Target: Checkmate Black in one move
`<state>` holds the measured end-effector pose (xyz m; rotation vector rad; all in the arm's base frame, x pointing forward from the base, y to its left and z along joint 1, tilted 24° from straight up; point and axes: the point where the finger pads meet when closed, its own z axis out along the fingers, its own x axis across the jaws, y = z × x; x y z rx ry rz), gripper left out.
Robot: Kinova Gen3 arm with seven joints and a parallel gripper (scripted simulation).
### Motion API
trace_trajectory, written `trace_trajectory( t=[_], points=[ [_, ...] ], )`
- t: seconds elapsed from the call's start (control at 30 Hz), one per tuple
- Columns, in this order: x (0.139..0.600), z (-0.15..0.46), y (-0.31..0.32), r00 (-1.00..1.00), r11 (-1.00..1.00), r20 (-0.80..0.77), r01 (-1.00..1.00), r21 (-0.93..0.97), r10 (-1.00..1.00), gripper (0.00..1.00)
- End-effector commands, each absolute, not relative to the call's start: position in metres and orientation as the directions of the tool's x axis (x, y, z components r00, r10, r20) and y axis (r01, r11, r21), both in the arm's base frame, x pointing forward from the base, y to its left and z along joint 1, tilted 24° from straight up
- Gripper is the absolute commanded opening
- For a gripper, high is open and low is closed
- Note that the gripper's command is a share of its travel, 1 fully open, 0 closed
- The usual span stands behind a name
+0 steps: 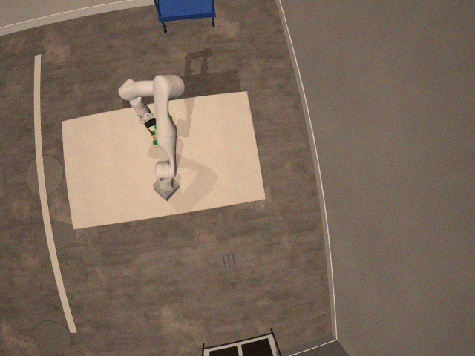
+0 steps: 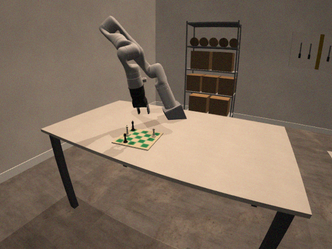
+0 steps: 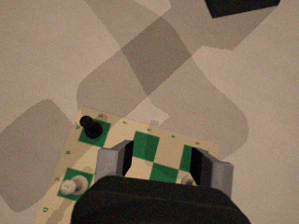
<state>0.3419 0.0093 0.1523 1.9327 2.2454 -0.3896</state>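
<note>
A small green and cream chessboard lies on the table. In the exterior view a tall black piece stands at the board's far left corner, a white piece next to it on the left edge, a black piece on the near edge, one square in from the left edge, and a white piece on the far right edge. My gripper is open and empty, hanging well above the board's far edge. In the wrist view the fingers frame board squares, with a black piece and a white piece to the left.
The arm's base stands on the table behind the board. A metal shelf with boxes stands at the back wall. In the overhead view the arm covers most of the board.
</note>
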Motion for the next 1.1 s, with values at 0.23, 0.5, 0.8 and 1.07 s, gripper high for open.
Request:
trace_trajectory(
  t=[0.23,0.5,0.8,1.07],
  points=[
    [0.342,0.152,0.023,-0.260,0.246,-0.306,0.966,-0.084,0.916,1.00],
    [0.342,0.152,0.029,-0.310,0.301,-0.319,0.950,-0.079,0.896,1.00],
    [0.343,0.152,0.035,-0.356,0.352,-0.331,0.933,-0.074,0.874,1.00],
    [0.343,0.152,0.041,-0.398,0.399,-0.341,0.914,-0.070,0.852,1.00]
  ],
)
